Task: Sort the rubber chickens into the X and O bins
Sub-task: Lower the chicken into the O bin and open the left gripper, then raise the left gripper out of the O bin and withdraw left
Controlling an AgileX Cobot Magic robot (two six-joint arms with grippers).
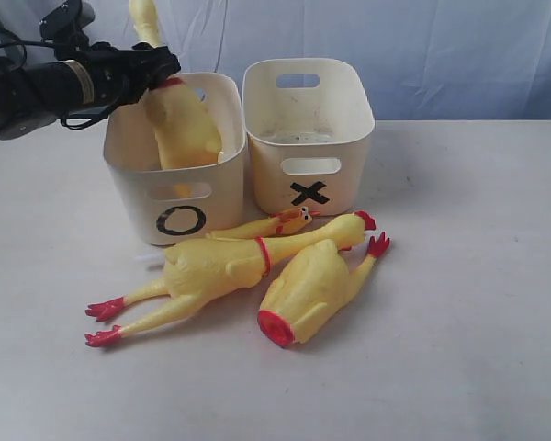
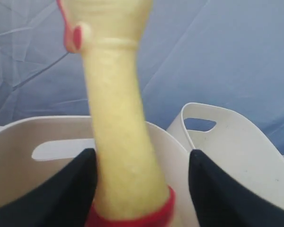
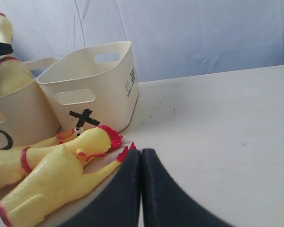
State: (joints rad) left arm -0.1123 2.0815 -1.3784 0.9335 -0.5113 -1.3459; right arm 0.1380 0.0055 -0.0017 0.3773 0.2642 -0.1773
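A long rubber chicken [image 1: 182, 129] stands tail-down in the O bin [image 1: 179, 197], its neck [image 2: 120, 142] rising between the jaws of my left gripper [image 1: 161, 66]. That gripper is open: one finger [image 2: 80, 189] lies against the neck and the other stands clear of it. The X bin [image 1: 309, 138] sits beside the O bin on the right. In front of the bins lie a second long chicken [image 1: 216, 271], a small thin one [image 1: 266, 225] and a headless stubby one [image 1: 308, 289]. My right gripper [image 3: 142, 153] is shut and empty, well above the table.
The bins stand side by side on a white table [image 1: 459, 303], in front of a blue cloth backdrop [image 1: 441, 55]. The left arm [image 1: 37, 87] reaches in from the left above the O bin's rim.
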